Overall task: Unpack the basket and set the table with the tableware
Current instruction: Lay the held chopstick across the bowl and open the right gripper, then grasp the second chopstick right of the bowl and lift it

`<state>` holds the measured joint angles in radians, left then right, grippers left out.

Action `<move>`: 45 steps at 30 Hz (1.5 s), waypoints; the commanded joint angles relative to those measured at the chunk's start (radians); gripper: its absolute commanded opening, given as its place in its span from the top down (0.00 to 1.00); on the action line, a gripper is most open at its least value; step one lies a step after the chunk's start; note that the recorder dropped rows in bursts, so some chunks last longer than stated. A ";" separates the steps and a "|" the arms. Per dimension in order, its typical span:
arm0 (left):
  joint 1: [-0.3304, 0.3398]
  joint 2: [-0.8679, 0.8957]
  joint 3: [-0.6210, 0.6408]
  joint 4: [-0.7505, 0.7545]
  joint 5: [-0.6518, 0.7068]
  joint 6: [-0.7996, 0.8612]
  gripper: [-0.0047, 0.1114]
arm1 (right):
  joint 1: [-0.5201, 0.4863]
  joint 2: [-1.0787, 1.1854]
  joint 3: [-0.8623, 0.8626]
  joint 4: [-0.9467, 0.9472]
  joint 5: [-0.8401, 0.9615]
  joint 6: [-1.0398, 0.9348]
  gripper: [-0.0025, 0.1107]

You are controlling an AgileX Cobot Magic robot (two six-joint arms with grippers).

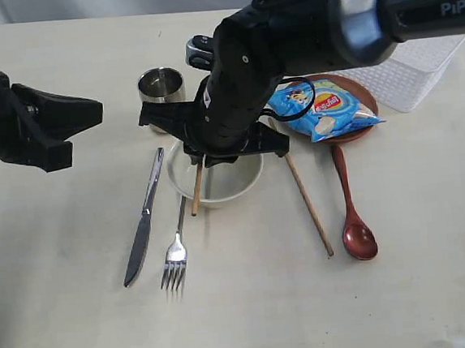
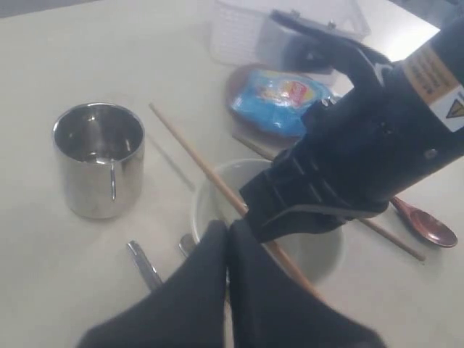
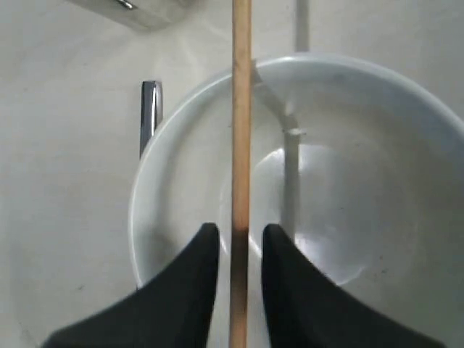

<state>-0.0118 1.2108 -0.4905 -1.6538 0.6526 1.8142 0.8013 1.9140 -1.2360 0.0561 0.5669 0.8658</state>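
A cream bowl point(image 1: 234, 186) stands mid-table point(image 1: 64, 303) with one wooden chopstick point(image 1: 196, 192) lying across its rim. My right gripper point(image 3: 239, 235) hangs over the bowl point(image 3: 362, 145), open, its fingers on either side of that chopstick point(image 3: 241, 109) with a small gap on each side. The other chopstick point(image 1: 310, 208) and the reddish spoon point(image 1: 356, 228) lie right of the bowl; the knife point(image 1: 143, 218) and fork point(image 1: 176, 248) lie left. The steel cup point(image 1: 160, 87) stands behind. My left gripper point(image 1: 97, 112) hovers at the left, shut and empty. The white basket point(image 1: 407, 73) sits at the far right.
A blue snack bag point(image 1: 320, 109) lies on the brown plate point(image 1: 358, 136) between bowl and basket. The right arm's bulk hides the bowl's far rim and part of the plate.
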 commanded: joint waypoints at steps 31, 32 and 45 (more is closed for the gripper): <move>0.003 0.000 0.006 0.000 0.005 0.005 0.96 | 0.003 -0.496 0.595 -0.308 -0.056 -0.142 0.59; 0.003 0.000 0.006 0.000 0.005 0.005 0.96 | 0.003 -0.473 0.608 -0.308 -0.080 -0.152 0.59; 0.003 0.000 0.006 0.000 0.005 0.005 0.96 | -0.013 -0.209 0.478 -0.380 -0.050 -0.121 0.59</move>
<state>-0.0118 1.2108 -0.4905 -1.6538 0.6545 1.8142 0.8013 1.6800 -0.7441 -0.2968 0.5038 0.7268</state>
